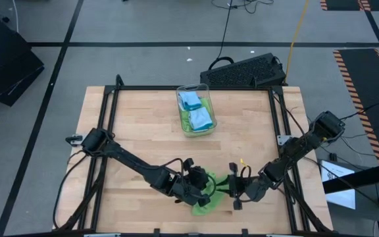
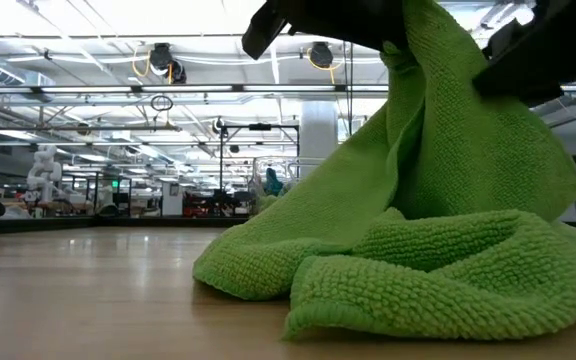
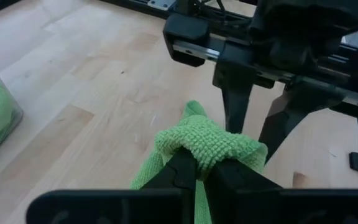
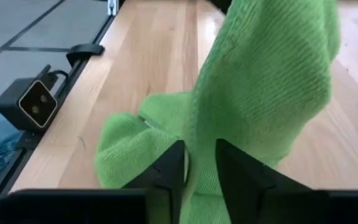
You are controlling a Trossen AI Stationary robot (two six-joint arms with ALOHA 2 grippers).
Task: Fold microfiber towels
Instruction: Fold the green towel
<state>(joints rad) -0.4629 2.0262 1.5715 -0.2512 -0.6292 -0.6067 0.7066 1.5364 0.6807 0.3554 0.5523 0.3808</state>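
Step in hand: lifting one green towel (image 1: pixel 206 195) for spreading. Left gripper (image 3: pixel 202 163) jaws clamp a bunched fold; right gripper (image 4: pixel 199 163) jaws straddle cloth, grip unconfirmed. The rest sags below onto the worktop (image 1: pixel 143 125). Next move calls for drawing it flat

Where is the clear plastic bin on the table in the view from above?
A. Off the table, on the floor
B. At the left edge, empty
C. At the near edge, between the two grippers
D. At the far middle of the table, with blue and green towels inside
D: in the high view the clear bin stands at the far middle of the table, with blue and green folded towels inside.
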